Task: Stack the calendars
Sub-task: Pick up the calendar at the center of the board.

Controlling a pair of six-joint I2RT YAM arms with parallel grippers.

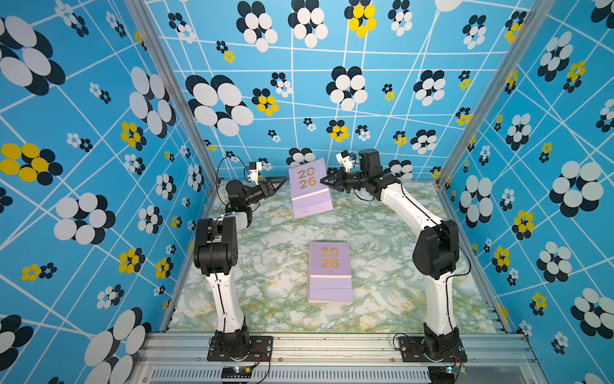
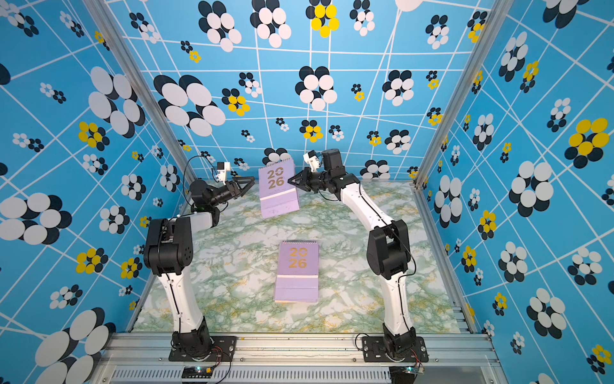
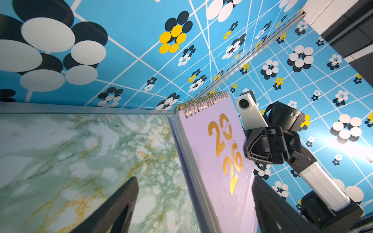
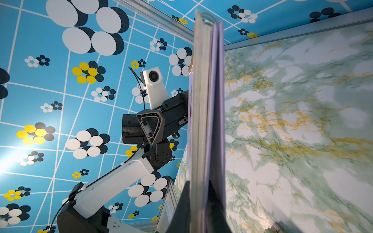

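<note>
Lilac calendar (image 1: 307,186) clamped in right fingers (image 1: 330,180), spread left fingers (image 1: 276,183) just beside.

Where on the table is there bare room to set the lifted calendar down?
Bare table lies both sides of the stack, out to the left arm and right arm, and in the strip behind it. The back centre is crowded: held calendar, right gripper shut on it, left gripper open alongside.
</note>
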